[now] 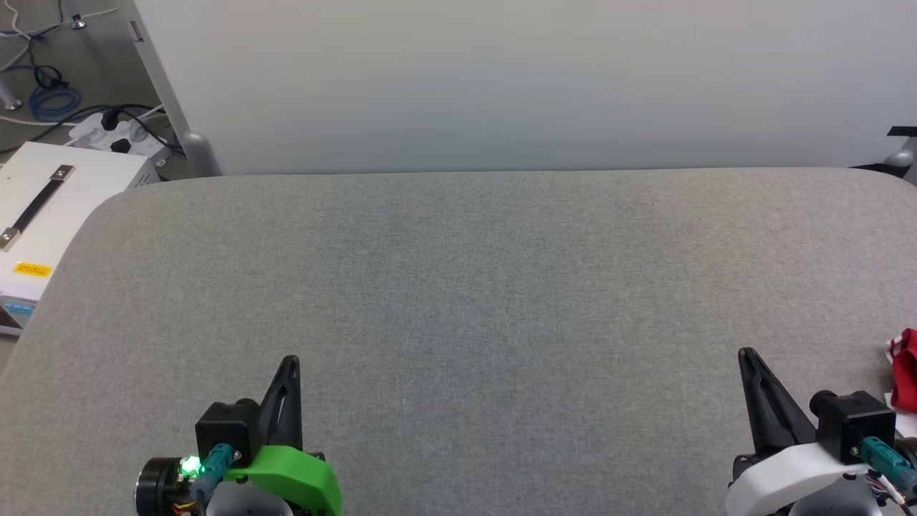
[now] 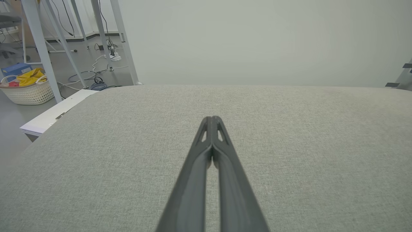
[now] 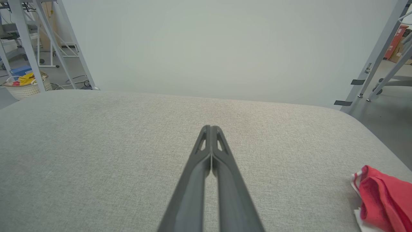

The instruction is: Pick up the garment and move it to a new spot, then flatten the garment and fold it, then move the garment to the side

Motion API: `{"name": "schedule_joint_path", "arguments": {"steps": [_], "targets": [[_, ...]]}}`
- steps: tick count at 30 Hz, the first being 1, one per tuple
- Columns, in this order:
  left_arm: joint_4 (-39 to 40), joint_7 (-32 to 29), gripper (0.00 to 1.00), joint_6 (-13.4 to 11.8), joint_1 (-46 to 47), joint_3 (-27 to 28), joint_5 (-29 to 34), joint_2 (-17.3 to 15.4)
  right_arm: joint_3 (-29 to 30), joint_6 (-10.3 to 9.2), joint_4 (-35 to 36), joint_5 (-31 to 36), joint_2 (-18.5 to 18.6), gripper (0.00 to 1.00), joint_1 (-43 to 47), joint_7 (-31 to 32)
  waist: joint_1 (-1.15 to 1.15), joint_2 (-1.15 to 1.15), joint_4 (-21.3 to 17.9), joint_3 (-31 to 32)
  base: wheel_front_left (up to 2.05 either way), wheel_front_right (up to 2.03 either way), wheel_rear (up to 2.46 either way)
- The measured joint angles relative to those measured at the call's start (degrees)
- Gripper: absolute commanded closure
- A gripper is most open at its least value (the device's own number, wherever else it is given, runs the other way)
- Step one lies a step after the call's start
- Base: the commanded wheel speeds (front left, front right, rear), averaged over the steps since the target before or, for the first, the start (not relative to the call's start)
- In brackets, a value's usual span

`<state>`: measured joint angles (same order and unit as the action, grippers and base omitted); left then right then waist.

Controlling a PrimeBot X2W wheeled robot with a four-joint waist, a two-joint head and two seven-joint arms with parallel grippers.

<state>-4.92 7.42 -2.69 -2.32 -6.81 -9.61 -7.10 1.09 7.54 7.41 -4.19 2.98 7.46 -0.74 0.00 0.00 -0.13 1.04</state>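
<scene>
At table (image 1: 458,272) edge, bunched red garment (image 1: 907,373); right gripper (image 1: 747,353) nearby

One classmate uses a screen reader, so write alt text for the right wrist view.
The right gripper, shut and empty, points across a grey fabric-covered table. A bunched red garment with white trim lies at the lower right, apart from the gripper. A plain pale panel stands behind.

Bright, even, diffuse light; faint shadows; no glare; wrist views bowed at edges.
</scene>
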Motion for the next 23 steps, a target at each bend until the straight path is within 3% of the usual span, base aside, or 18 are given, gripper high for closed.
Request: {"name": "schedule_joint_path", "arguments": {"steps": [23], "targets": [[1.71,-2.55,1.00,0.93,0.15,2.19,3.12,1.42,-0.37,0.00,-2.48,1.52,-0.01,1.00,-2.13,0.08,0.00,0.00,0.04,-0.36,0.00,0.00,0.00]]}}
